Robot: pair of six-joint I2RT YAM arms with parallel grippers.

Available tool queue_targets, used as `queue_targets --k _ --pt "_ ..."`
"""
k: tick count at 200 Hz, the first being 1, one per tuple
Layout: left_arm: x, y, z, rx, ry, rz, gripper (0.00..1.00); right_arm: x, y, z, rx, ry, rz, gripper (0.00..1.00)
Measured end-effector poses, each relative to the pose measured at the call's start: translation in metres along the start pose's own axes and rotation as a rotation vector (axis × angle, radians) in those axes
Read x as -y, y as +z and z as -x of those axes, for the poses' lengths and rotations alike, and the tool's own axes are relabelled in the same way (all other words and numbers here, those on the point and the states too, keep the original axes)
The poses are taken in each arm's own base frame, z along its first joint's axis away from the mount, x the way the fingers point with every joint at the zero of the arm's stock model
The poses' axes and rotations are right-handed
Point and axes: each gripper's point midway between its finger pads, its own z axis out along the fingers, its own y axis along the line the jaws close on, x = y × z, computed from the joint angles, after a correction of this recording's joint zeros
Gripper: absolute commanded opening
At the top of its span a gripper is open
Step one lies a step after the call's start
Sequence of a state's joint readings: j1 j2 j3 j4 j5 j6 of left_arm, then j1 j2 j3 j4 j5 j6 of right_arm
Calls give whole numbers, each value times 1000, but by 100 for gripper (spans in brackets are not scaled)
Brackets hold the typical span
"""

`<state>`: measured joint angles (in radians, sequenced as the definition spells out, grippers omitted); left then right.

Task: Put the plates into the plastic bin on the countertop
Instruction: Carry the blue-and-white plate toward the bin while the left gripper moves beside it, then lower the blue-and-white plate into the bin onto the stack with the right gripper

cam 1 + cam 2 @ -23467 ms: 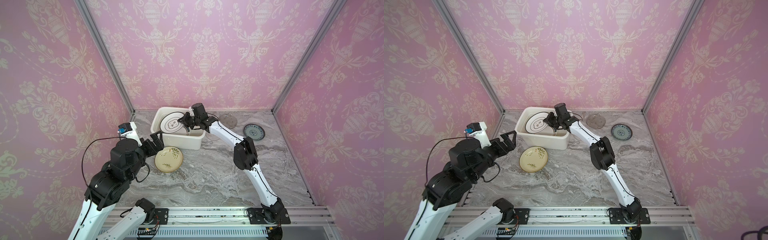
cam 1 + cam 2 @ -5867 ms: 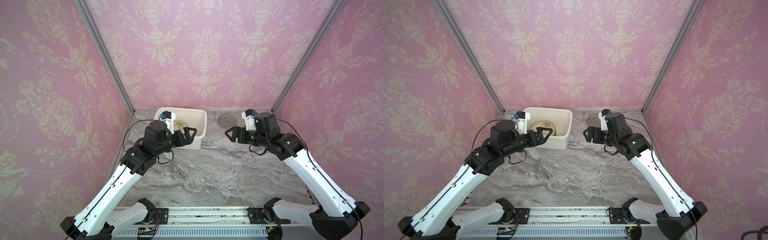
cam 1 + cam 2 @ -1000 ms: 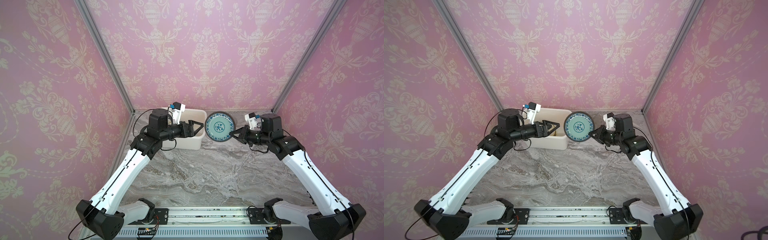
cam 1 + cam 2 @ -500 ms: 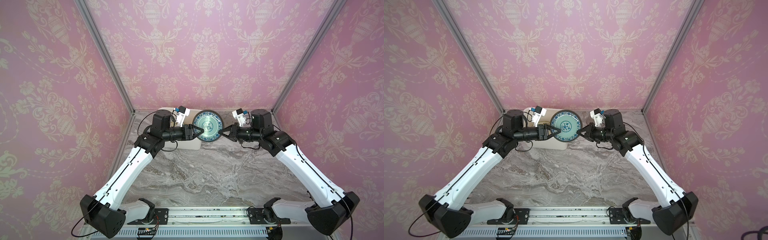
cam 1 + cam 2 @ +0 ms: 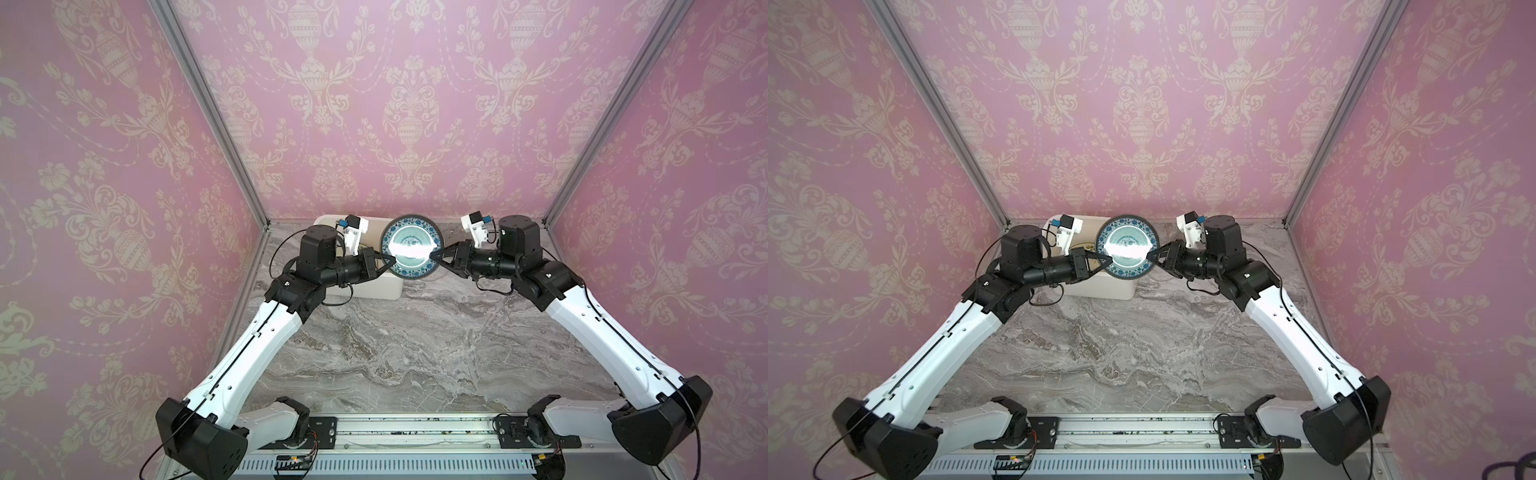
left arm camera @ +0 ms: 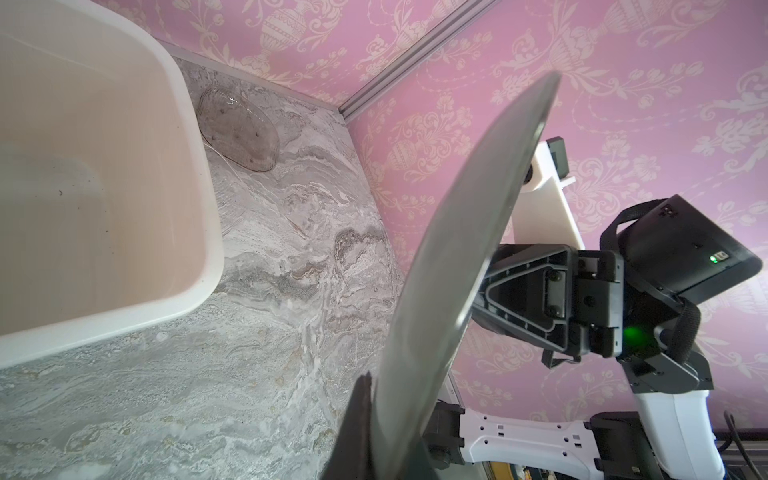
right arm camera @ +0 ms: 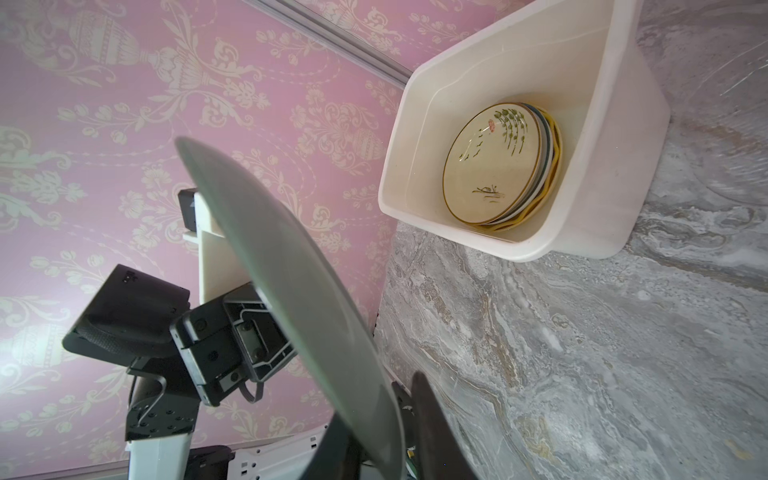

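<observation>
Above the countertop (image 5: 415, 332), left hand (image 5: 391, 260) clamps the blue-patterned plate (image 5: 411, 239); right hand (image 5: 434, 254) straddles its rim, slack.

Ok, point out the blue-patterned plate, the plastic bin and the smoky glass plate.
blue-patterned plate (image 5: 412, 249), in a top view, centre of its face.
plastic bin (image 7: 615, 174), right wrist view, outer side wall.
smoky glass plate (image 6: 239, 129), left wrist view, middle of the dish.

Grey veined countertop (image 5: 415, 345), white plastic bin (image 5: 374, 288) at back left, smoky glass plate (image 6: 239, 133) just beside it
</observation>
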<state>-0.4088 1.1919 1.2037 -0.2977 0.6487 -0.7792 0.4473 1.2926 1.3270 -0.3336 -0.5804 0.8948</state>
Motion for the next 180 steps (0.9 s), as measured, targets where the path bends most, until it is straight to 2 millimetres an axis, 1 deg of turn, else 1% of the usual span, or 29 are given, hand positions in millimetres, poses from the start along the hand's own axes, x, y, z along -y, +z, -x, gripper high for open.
queue_targets --k 13,30,44,83,93,107,120,129,141,144,150,152,161,169,180 --pt "2 -2 0 13 -37 -14 0 -4 2 4 14 -2 18 49" --pt "3 -3 0 28 -93 -35 0 -8 4 10 32 -11 40 48" --pt "4 -2 0 35 -148 -52 0 -11 7 15 44 -22 58 41" --pt "2 1 -3 22 -281 -75 0 -16 20 23 63 -25 109 17" --pt "1 1 -4 21 -304 -74 0 -19 24 22 61 -29 121 14" --pt "-2 1 -2 25 -341 -70 0 -16 30 22 63 -48 114 10" --pt "-6 0 -2 28 -371 -61 6 -12 36 22 59 -62 104 8" --pt "-9 1 -2 30 -385 -53 12 -11 39 23 60 -67 101 7" --pt "-11 0 -1 37 -397 -54 26 -10 42 23 58 -55 95 5" --pt "-10 0 0 38 -391 -57 32 -10 43 23 57 -55 95 4" --pt "-8 -1 1 43 -390 -64 49 -11 46 23 56 -46 93 3" --pt "-7 -2 1 46 -385 -67 53 -11 46 23 56 -45 94 3" --pt "-4 -5 3 58 -377 -74 67 -14 50 24 58 -41 94 3" --pt "-1 -11 5 77 -360 -76 81 -17 52 24 62 -41 93 3" --pt "2 -22 9 123 -315 -62 90 -21 54 26 72 -43 86 3"
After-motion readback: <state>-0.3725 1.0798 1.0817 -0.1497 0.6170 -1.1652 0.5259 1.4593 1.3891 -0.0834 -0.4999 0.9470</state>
